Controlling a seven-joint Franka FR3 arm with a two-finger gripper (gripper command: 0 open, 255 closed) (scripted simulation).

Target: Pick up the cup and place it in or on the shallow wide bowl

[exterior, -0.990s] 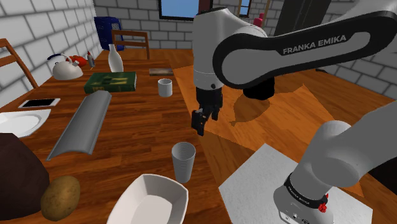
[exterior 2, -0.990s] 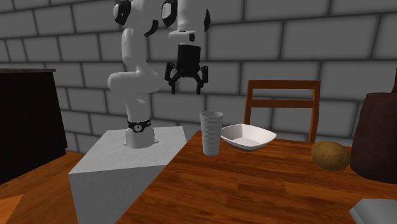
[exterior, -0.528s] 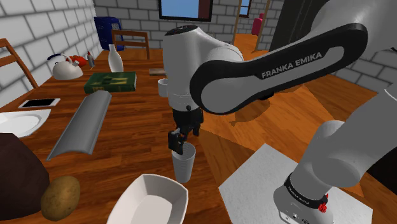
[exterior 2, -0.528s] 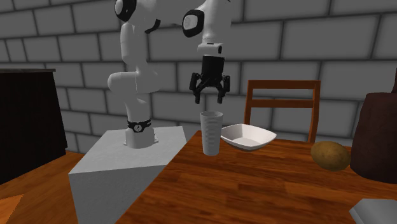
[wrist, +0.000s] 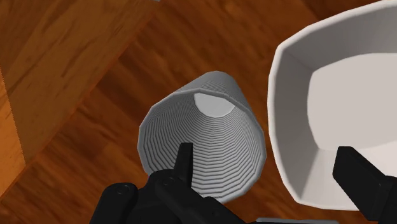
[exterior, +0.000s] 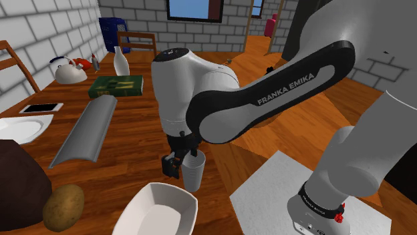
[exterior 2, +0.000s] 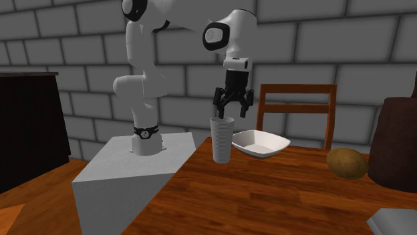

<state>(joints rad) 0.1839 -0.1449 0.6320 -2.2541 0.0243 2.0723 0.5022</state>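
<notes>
My black end effector (wrist: 266, 156) hangs wide open and empty, astride the rim of the grey ribbed cup (wrist: 210, 137) beside the white shallow bowl (wrist: 289, 114). I'd lower straight, then close gently.

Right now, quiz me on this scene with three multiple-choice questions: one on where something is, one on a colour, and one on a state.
1. Where does the cup stand?
A. on the table beside the bowl
B. inside that bowl
C. on a shelf

2. What colour is the bowl?
A. green
B. white
C. black

3. How are the fingers?
A. shut on the cup
B. shut on nothing
C. open

Answers:
1 A: the cup stands upright on the wood, next to the bowl.
2 B: its walls and inside are plain white.
3 C: they stand wide apart in the wrist view.
</notes>
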